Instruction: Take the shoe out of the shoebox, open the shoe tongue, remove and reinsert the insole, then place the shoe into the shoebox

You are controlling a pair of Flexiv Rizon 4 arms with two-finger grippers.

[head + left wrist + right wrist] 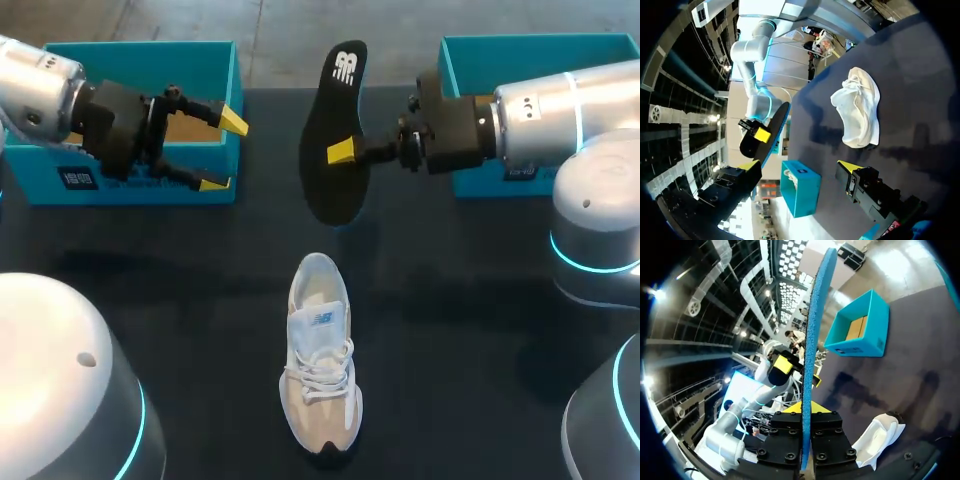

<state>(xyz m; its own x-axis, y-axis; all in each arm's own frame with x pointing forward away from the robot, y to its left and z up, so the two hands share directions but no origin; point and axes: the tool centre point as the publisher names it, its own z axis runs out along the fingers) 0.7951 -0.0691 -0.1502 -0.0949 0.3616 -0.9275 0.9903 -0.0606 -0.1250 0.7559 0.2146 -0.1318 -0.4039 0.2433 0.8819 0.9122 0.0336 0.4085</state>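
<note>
In the head view, the left hand (224, 153) is hovering with its fingers spread wide and nothing between them, over the right end of the left shoebox (60, 185). The right hand (342, 152) is sitting over the middle of the desk (480, 300), clamping the black insole (332, 195). The insole is hanging clear of the desk, its narrower end pointing away from the robot. The pale shoe (320, 370) is standing on its sole on the desk, nearer the robot than the insole and apart from it, with its toe pointing toward the robot. The right shoebox (480, 50) is sitting behind the right arm.

In the left wrist view, the left hand (798, 165) is showing both yellow tips far apart. The right shoebox (802, 197) is lying ahead of it, the shoe (857, 112) beyond, and the insole (774, 125) off to one side in the other hand.

In the right wrist view, the right hand (806, 410) is pinching the insole (817, 315), which is rising edge-on from between its fingers and showing a blue edge. The left shoebox (860, 340) is sitting ahead and the shoe (880, 437) is lying just beside the hand.
</note>
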